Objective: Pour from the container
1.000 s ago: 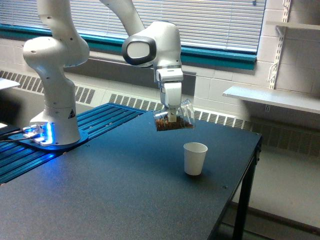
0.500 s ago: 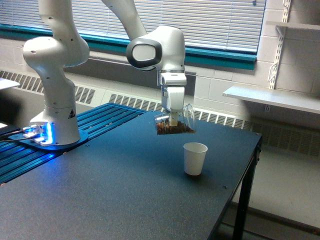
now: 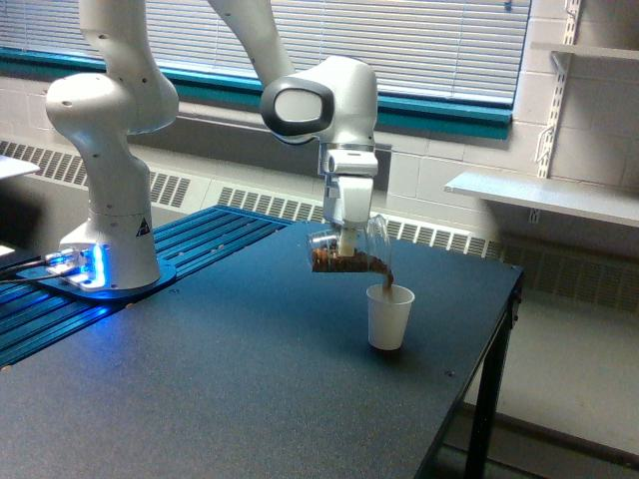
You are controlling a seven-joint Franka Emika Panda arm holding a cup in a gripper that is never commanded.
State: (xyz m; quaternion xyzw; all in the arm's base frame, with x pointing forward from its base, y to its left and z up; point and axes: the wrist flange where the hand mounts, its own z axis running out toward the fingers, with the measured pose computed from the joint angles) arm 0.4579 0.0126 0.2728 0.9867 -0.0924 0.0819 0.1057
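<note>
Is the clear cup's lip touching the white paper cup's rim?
Apart. In the exterior view the clear cup hangs tilted above the white paper cup; only a brown stream bridges the gap.

tool (image 3: 346, 239) gripping tipped container (image 3: 344, 253), brown grains streaming into white paper cup (image 3: 388, 316)

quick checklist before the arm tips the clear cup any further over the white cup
1. Grip: claw shut on the small clear plastic cup of brown granules - ok.
2. Tilt: clear cup lies nearly on its side, mouth toward the exterior view's right - ok.
3. Aim: brown stream falls from the lip into the white paper cup - ok.
4. Receiver: white paper cup stands upright on the dark table - ok.
5. Spillage: no granules seen on the table around it - ok.
6. Fill level inside the white paper cup: cannot tell.
</note>
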